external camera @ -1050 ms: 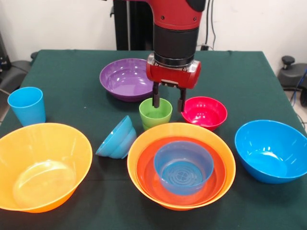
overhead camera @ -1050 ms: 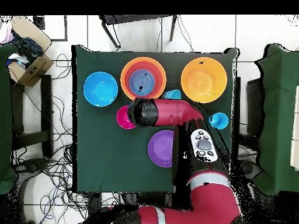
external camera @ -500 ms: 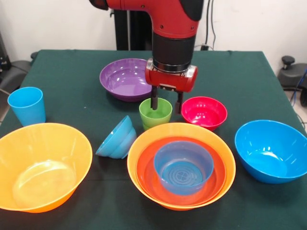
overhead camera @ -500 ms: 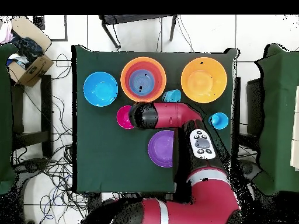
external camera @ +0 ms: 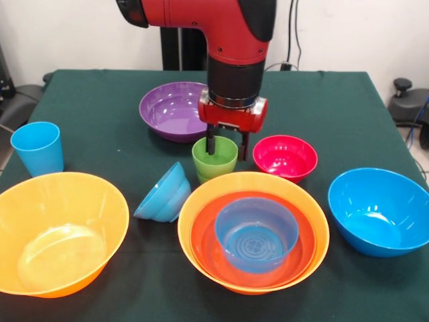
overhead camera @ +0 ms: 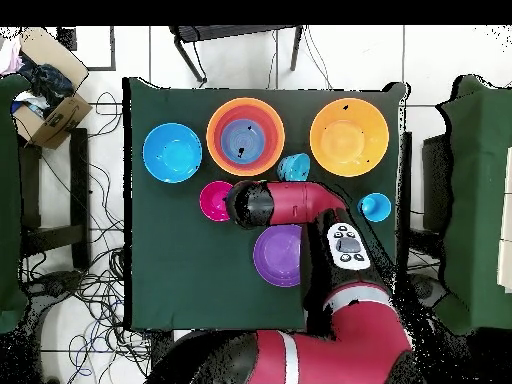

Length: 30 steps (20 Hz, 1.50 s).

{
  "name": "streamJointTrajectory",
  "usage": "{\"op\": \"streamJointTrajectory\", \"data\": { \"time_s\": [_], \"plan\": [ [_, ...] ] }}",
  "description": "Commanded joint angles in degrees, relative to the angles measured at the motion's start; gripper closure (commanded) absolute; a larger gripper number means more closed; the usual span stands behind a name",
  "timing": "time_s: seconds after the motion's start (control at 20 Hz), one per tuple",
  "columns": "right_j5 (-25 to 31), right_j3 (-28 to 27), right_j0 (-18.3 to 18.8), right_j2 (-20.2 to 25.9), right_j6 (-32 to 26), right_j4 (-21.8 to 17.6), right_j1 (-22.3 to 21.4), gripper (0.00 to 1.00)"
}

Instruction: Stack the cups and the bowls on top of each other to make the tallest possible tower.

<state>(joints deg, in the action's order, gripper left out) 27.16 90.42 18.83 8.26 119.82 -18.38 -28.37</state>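
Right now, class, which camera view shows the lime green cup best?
The front view: the lime green cup stands upright between the purple bowl and the pink-red bowl, with the gripper at its rim. In the overhead view the arm covers the cup.

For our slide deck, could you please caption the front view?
Sawyer's end effector straddles the lime green cup's rim behind a three-bowl tower.

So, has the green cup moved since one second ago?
Yes. The green cup has shifted slightly left, away from the pink bowl, with the tool straddling its right wall, one finger inside.
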Motion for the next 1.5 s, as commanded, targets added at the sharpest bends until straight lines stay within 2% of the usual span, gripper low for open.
{"op": "streamJointTrajectory", "data": {
  "time_s": [0.05,0.75,0.8,1.35,1.5],
  "plan": [
    [-3.19,1.76,0.60,3.67,-3.18,-4.42,2.82,0.00],
    [-4.69,1.97,0.89,3.98,-3.04,-5.41,2.87,0.00],
    [-4.88,2.02,0.85,3.91,-2.97,-5.52,2.84,1.00],
    [-4.97,1.43,-0.50,2.52,-2.33,-6.83,2.68,1.00],
    [-2.12,1.09,-0.20,2.93,-2.45,-5.59,2.80,1.00]
  ]
}}
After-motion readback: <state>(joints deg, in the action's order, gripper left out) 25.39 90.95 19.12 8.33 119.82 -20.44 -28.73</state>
